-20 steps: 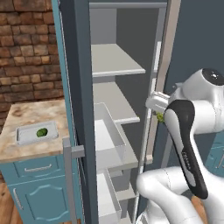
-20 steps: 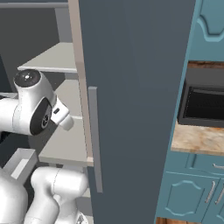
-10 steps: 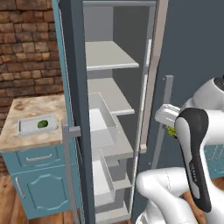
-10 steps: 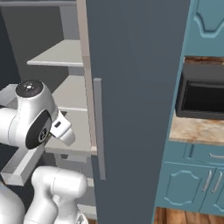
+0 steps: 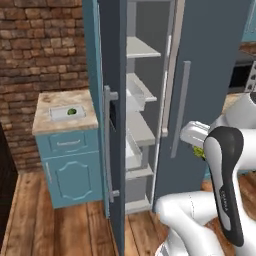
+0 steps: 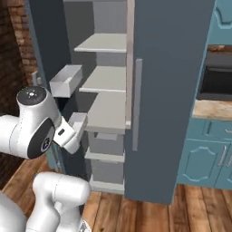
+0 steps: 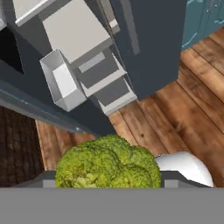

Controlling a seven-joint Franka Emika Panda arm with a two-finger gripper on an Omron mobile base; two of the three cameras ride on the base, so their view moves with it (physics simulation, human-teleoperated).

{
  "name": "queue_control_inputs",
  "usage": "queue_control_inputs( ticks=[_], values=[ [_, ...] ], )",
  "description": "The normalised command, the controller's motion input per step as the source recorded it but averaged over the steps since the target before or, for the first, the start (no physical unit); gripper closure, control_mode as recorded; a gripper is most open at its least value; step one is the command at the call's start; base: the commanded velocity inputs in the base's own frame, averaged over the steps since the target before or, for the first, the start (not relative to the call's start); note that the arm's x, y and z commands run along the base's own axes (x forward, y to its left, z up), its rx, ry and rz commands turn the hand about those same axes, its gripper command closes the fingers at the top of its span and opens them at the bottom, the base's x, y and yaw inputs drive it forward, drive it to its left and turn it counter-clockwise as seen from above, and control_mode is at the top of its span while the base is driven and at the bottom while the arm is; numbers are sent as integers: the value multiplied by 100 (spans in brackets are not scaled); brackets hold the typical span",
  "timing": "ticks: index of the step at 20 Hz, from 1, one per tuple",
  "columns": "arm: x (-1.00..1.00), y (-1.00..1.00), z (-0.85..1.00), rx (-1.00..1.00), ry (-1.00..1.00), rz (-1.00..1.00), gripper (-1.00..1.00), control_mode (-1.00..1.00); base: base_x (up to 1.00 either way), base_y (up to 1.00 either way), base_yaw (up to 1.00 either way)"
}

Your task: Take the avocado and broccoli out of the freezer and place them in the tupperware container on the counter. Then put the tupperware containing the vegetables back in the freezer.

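Broccoli (image 7: 108,164) sits clamped in the tool (image 7: 109,177), filling its jaws.

White arm folded tight before base: lower link lies low, elbow bent, dark-banded forearm rises steeply, big round joint at top in right base view. Wrist turned toward left. Gripper (image 5: 201,150) at mid height, close to forearm. Jaws stand wide, closed around broccoli (image 7: 108,163), which sits between them; fingertips hidden behind floret in hand view.
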Motion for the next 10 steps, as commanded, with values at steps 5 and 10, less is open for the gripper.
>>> queue_control_inputs(
  ticks=[5,10],
  values=[
    [0,0,0,0,0,0,100,100,-61,100,-17],
    [0,0,0,0,0,0,100,100,-20,100,-15]
  ],
)
